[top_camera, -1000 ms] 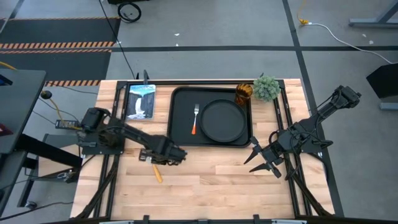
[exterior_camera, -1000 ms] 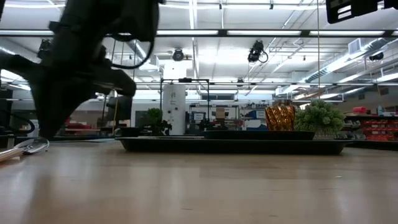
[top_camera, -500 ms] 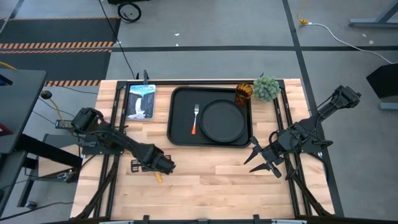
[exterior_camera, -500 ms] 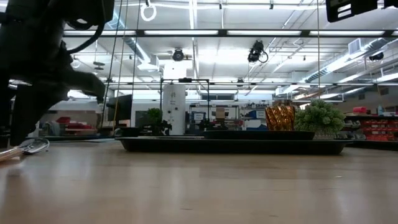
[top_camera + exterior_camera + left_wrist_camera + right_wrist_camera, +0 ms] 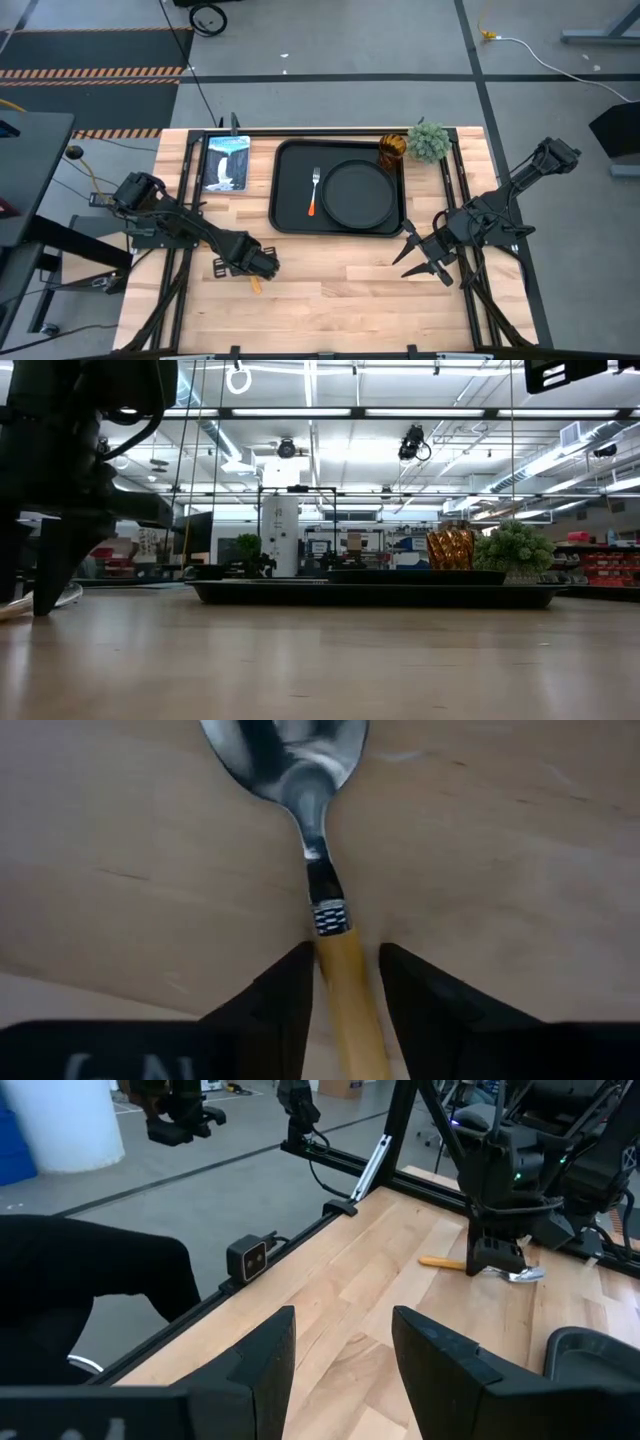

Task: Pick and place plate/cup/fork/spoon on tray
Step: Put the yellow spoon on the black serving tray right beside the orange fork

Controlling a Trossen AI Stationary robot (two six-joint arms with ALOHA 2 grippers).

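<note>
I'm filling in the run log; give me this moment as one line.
left gripper: open, astride spoon handle on table | right gripper: open, idle by tray | on tray: plate, fork, cup

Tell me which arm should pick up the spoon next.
Left. Its end effector is down over the spoon, open fingers on either side of the orange handle on the bare wood. The right end effector waits open beyond the tray's other end.
</note>
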